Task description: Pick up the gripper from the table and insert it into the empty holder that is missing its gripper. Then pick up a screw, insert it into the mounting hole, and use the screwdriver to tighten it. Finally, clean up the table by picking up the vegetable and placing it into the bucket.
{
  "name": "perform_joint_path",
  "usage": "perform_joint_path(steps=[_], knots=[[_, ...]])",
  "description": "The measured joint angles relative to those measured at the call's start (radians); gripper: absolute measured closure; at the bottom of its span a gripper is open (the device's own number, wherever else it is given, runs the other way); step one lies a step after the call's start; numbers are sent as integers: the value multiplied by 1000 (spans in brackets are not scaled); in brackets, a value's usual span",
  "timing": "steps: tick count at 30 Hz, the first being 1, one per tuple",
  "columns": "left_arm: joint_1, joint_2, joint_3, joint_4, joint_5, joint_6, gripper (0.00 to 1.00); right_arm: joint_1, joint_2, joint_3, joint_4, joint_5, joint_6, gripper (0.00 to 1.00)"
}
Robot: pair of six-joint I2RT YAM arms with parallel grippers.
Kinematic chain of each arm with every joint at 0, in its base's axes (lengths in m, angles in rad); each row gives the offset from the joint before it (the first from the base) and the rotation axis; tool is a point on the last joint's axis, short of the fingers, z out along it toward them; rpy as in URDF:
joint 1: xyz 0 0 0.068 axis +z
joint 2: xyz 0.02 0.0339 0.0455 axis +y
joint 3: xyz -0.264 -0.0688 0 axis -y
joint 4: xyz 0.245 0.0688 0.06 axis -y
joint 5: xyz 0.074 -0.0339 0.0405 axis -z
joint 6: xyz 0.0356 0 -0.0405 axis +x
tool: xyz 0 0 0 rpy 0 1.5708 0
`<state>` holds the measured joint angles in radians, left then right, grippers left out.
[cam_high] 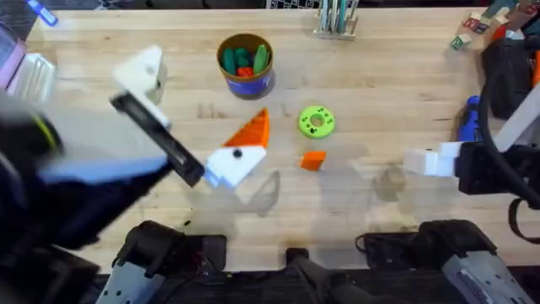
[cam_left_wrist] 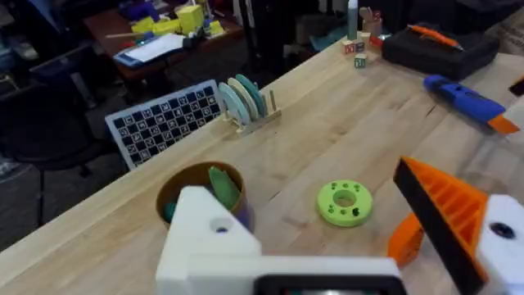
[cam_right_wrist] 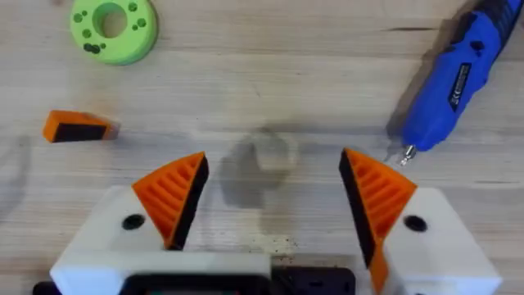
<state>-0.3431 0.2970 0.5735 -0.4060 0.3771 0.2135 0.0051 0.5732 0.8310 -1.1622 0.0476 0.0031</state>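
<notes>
My left gripper (cam_high: 207, 89) hangs open above the table (cam_high: 380, 93). One of its fingers is the holder (cam_high: 143, 72) (cam_left_wrist: 209, 233), a bare white block; the other carries an orange tip (cam_high: 251, 131). The loose orange gripper (cam_high: 313, 160) (cam_right_wrist: 78, 127) lies on the wood beside that tipped finger, half hidden behind it in the left wrist view. My right gripper (cam_high: 415, 160) (cam_right_wrist: 274, 192) is open and low over bare wood, with the blue screwdriver (cam_high: 469, 118) (cam_right_wrist: 454, 78) lying next to it. The bucket (cam_high: 245, 83) holds green and red toy pieces; the vegetable to clear up is hidden from view. The screw is out of view.
A bright green disc with holes (cam_high: 316, 121) (cam_right_wrist: 113, 29) lies near the loose wedge. At the back stand a rack of flat discs (cam_high: 337, 19) (cam_left_wrist: 244, 102) and toy blocks (cam_high: 472, 25). A black case (cam_left_wrist: 438, 45) sits at the far right and a checkerboard sheet (cam_left_wrist: 164, 123) beyond the table edge.
</notes>
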Motion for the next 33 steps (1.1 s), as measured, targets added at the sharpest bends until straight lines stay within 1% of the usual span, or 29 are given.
perform_joint_path(steps=[4, 9, 11, 14, 15, 18, 22, 33], knots=[[0, -149, -166, 94, 7, 4, 14, 0, 0, 0, 0, 0, 0, 10], [0, -261, -350, 260, 23, -14, 14, 0, 0, 0, 0, 0, 0, 10], [0, -287, -422, 349, 24, -24, 14, 0, 0, 0, 0, 0, 0, 10], [0, -292, -518, 481, 27, -40, 14, 0, 0, 0, 0, 0, 0, 10], [0, -292, -540, 502, 27, -42, 14, 0, 0, 0, 0, 0, 0, 9], [0, -292, -567, 467, 32, -49, 14, 0, 0, 0, 0, 0, 0, 10], [0, -291, -567, 350, 39, -55, 14, 0, 0, 0, 0, 0, 0, 10], [0, -291, -566, 352, 42, -57, 14, 0, 0, 0, 0, 0, 0, 10]])
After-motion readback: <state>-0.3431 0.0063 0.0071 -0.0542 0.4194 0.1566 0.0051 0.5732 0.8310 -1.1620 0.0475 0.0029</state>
